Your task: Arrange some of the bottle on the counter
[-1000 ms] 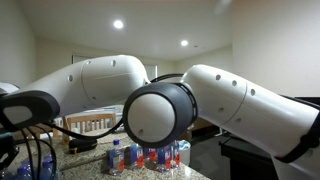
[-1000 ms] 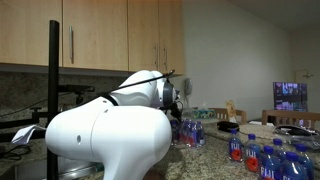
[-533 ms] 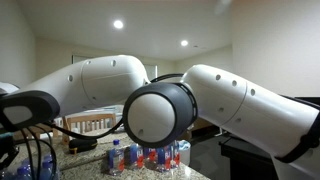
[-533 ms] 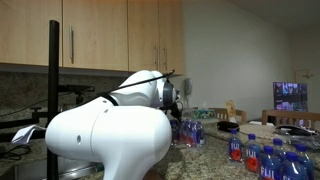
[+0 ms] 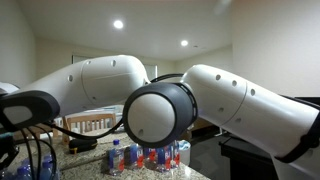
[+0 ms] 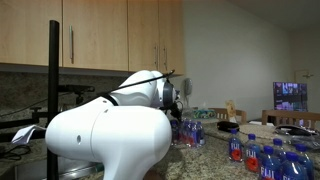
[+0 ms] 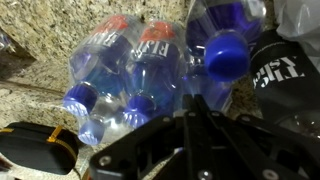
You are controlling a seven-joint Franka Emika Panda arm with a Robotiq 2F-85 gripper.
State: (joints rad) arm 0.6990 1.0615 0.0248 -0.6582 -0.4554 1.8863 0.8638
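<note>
Our tool (image 7: 190, 130) stands nearly shut, and with the small clear blue-capped plastic bottles (image 7: 150, 68) clustered just ahead on the speckled granite bench (image 7: 35, 60), we should centre on one.

Wooden cabinets (image 6: 110, 35) line the wall; a lit screen (image 6: 291, 96) glows beyond

A cluster of bottles (image 7: 150, 70) sits on the counter (image 7: 35, 45), just ahead of the claw (image 7: 185, 135); a second group (image 6: 270, 155) stands well apart.
</note>
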